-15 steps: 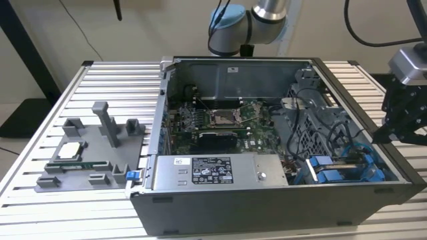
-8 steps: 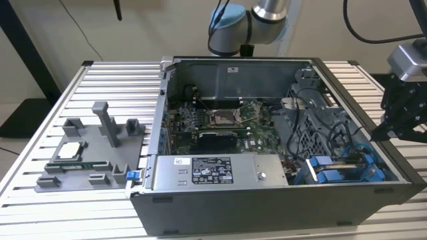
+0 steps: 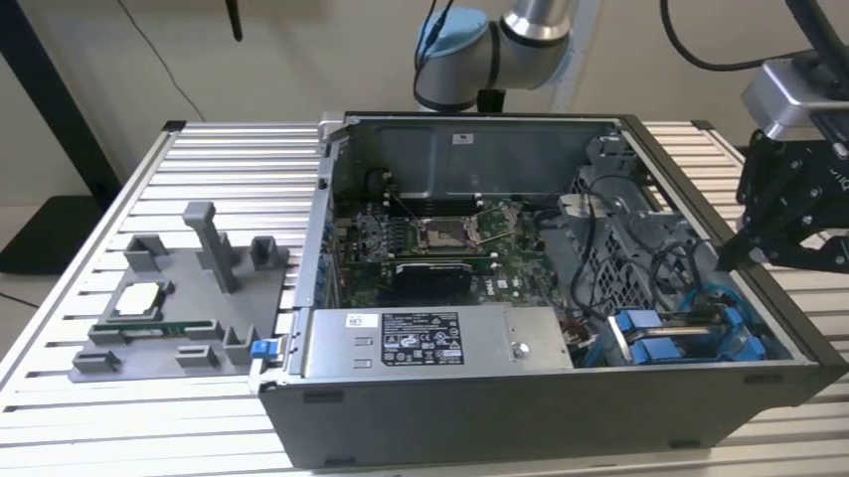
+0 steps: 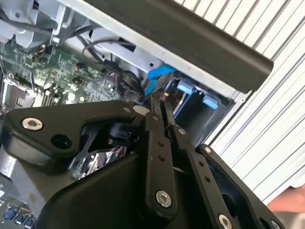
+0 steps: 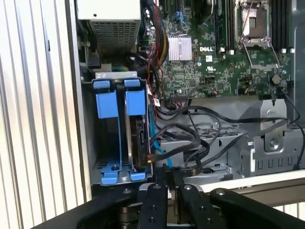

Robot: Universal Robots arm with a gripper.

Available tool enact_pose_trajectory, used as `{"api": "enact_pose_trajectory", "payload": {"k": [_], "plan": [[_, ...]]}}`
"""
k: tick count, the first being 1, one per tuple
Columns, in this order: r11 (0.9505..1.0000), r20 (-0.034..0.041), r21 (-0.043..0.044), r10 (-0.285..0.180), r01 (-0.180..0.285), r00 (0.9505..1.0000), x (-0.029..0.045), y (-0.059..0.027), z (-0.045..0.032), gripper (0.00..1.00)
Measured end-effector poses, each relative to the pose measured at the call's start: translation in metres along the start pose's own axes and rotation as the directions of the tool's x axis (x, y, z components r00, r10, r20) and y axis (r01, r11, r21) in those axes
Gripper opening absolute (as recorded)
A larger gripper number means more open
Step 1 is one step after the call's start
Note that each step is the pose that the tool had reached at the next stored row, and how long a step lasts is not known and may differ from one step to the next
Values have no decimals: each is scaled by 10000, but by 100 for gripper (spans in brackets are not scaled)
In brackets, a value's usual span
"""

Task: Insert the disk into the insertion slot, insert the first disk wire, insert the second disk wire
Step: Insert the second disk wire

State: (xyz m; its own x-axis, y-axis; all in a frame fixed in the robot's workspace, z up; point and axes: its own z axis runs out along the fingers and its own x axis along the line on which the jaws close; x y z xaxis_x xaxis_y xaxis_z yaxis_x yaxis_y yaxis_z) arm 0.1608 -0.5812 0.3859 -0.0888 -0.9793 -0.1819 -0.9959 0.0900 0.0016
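The disk [image 5: 141,143], clipped in a blue carrier [image 5: 135,99], sits edge-on inside the insertion slot of the grey drive cage [image 5: 114,75]. A second blue carrier [image 5: 107,102] stands beside it. In the exterior view the two carriers [image 3: 670,338] show at the case's near right corner. A blue wire [image 5: 157,145] and black wires [image 5: 200,143] lie loose next to the disk. My gripper [image 5: 170,174] hovers above the case's side wall, close to the disk's end, fingers shut with nothing visible between them. It also appears as the gripper [image 4: 159,102] and at the exterior view's right [image 3: 743,248].
The open computer case [image 3: 531,417] rests on a slatted metal table [image 3: 213,159]. Inside are the motherboard [image 3: 438,238] and the power supply [image 3: 438,343]. A grey fixture [image 3: 186,298] holding small parts stands at the exterior view's left. The case's wall [image 4: 190,43] runs just beside my fingers.
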Motion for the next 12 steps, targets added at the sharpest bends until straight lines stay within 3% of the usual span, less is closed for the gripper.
{"api": "enact_pose_trajectory", "payload": {"k": [4, 6, 12], "plan": [[10000, 14, 38, -8, 8, 10000, 8, 171, -28, 0], [9999, 25, 114, -21, 21, 10000, 16, 259, -31, 0], [9977, 70, 672, -128, 123, 9999, 40, 446, -15, 0]]}}
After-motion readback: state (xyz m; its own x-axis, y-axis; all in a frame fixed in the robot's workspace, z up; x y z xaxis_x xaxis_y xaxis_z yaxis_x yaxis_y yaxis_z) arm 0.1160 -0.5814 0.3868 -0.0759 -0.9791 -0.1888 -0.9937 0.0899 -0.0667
